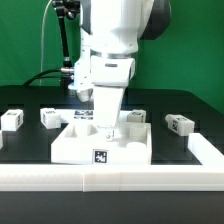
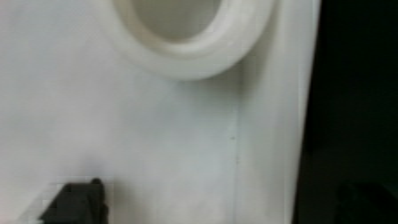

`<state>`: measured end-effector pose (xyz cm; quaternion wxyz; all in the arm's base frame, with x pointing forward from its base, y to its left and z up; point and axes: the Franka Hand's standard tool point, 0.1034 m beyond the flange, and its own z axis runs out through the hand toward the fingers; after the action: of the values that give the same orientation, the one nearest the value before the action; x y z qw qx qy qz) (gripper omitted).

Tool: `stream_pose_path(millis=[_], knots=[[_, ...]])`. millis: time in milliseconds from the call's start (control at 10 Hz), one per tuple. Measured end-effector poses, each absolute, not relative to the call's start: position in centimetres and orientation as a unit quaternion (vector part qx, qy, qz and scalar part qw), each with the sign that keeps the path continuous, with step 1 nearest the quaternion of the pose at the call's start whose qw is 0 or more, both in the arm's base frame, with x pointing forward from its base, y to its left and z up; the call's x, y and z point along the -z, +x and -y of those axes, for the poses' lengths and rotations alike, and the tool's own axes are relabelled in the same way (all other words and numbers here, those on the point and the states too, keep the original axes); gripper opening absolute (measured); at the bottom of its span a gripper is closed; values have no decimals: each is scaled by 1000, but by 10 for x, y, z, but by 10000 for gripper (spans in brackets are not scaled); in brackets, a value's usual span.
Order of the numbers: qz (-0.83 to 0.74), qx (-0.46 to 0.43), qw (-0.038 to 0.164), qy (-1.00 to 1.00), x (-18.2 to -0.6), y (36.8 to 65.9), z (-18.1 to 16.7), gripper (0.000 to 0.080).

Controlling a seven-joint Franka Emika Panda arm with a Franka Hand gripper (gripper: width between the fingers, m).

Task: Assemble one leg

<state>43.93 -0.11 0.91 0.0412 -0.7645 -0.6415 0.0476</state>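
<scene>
Three legs show plainly, all loose on the black table [image 1: 30, 150], none in a socket: far-left leg [image 1: 12, 119], next leg [image 1: 50, 118] near it toward the panel, right leg [image 1: 180, 124] well apart on the exterior view's right. One more small white piece sits behind the panel, partly hidden by the arm; cannot say whether it is a leg. Each leg is a small white oblong block, squared edges, black-and-white tags on more than one face. Panel [image 1: 75, 145]: large, flat, white, square, tag on its front edge. Its round socket [image 2: 178, 40] has a thick rounded lip, smooth and matte, plastic by the look. Gripper [image 1: 106, 122] hangs straight down over the panel's middle, very close or touching; cannot tell which. Wrist view gives one black fingertip [image 2: 75, 203] against the white panel face, the other lost in the dark, but the jaws stand spread; no leg seen between them. Risks, as judged: a gripper this low could press or drag the panel and slide it over the table, shifting the socket off its spot; a fingertip could catch the socket lip. Legs look light and slick, so an off-centre pinch could tip one or squirt it out, and a tilted leg would likely bind at the lip rather than seat. White rail [image 1: 110, 180] along the front hems the panel in, leaving little room for correction.
</scene>
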Motion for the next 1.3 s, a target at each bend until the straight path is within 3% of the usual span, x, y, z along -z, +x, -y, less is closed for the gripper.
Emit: stream_pose_path(millis=[100, 200, 300, 400, 500, 600, 1300], knots=[[642, -48, 41, -764, -9, 439, 1, 622], [642, -48, 41, -764, -9, 439, 1, 442], [642, -48, 41, -764, -9, 439, 1, 442], [642, -48, 42, -764, -9, 439, 1, 246], [642, -48, 42, -764, -9, 439, 1, 110], [641, -45, 39, -765, -10, 441, 1, 68], [650, -40, 35, -758, -12, 445, 1, 68]])
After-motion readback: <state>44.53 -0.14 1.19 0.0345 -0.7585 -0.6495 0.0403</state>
